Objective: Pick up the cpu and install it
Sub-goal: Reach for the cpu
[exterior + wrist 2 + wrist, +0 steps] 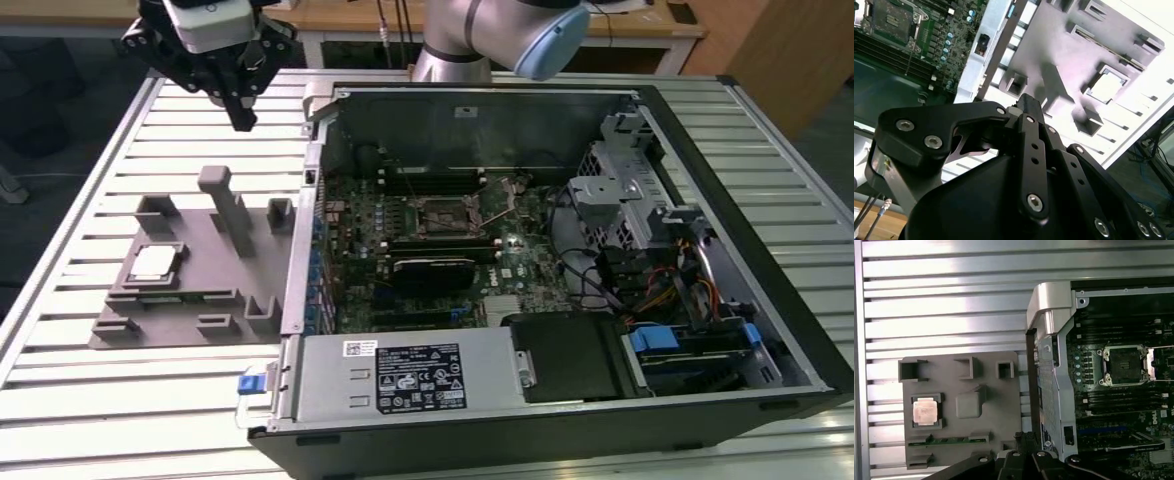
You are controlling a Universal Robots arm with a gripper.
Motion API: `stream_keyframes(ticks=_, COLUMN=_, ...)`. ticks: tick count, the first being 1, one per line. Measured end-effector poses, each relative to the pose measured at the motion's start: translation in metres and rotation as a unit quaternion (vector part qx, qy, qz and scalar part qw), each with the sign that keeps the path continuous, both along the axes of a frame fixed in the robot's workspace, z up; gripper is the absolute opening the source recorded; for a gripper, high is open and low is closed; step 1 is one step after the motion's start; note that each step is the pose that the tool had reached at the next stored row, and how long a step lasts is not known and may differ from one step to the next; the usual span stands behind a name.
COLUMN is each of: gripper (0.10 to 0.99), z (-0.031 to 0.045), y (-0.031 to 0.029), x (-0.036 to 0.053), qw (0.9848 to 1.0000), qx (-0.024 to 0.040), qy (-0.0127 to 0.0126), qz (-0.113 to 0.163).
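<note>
cpu point(1106, 85) in grey fixture point(1054, 40) pocket; end effector point(1029, 101) well apart, closed, empty.

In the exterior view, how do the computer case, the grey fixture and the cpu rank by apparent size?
1. computer case, largest
2. grey fixture
3. cpu, clearly smallest, lying on the fixture

Pale slatted metal table point(80, 400) spreading beneath and all round the gripper point(244, 120), its ribs shining under bright light, wooden bench point(334, 15) just behind the gripper, wooden panel point(781, 50) well away toward the exterior view's right, dark floor point(54, 140) beside the table
</note>
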State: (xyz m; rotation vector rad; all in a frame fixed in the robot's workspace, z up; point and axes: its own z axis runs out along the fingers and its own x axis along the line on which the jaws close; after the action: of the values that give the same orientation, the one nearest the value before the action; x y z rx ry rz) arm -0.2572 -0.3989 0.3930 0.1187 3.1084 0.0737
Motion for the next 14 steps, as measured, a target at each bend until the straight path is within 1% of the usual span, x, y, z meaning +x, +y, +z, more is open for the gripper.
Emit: stream_keyframes(ticks=14, gripper=0.106, z=-0.0010, y=0.0000, x=-0.0208, qw=1.0000, qx=0.0002, qy=0.0000, qz=0.000)
